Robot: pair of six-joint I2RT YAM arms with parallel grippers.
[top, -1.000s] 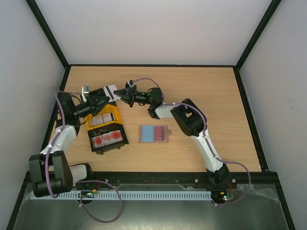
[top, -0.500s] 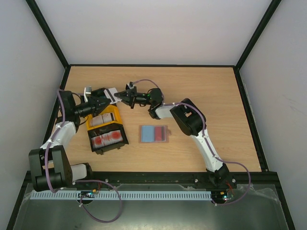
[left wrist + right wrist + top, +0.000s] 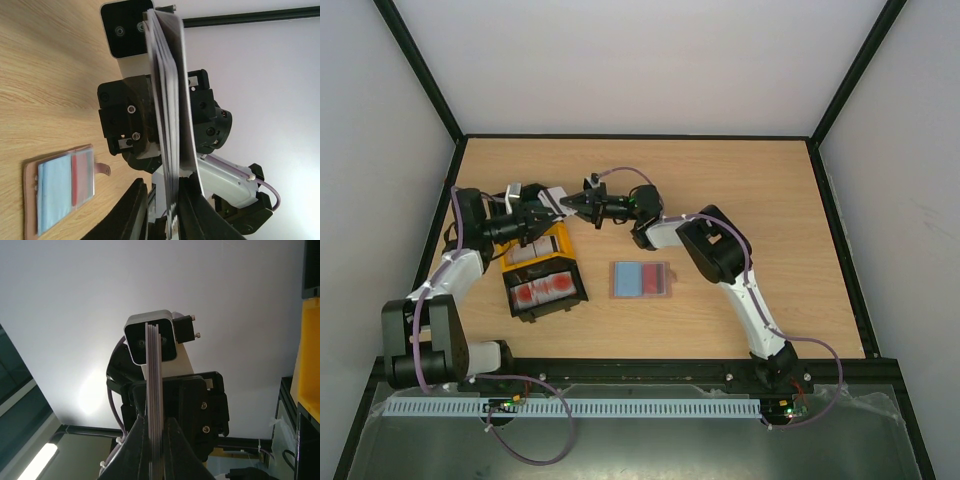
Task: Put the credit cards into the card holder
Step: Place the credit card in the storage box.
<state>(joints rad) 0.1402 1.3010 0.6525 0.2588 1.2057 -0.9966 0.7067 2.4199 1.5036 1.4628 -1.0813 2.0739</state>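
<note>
Left hand (image 3: 163, 205) closes around and right hand (image 3: 155, 445) pinches thin, seemingly plastic cards (image 3: 154, 370).

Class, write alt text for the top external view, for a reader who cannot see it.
Two arms meet over the rear left of a table, the left gripper closing around and right gripper pinching a pale card stack by the far end of a yellow and black tray. An open holder showing a blue card and a red card lies at mid-table.

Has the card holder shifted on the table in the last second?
No. The card holder sits the same gap right of the yellow tray as before.
</note>
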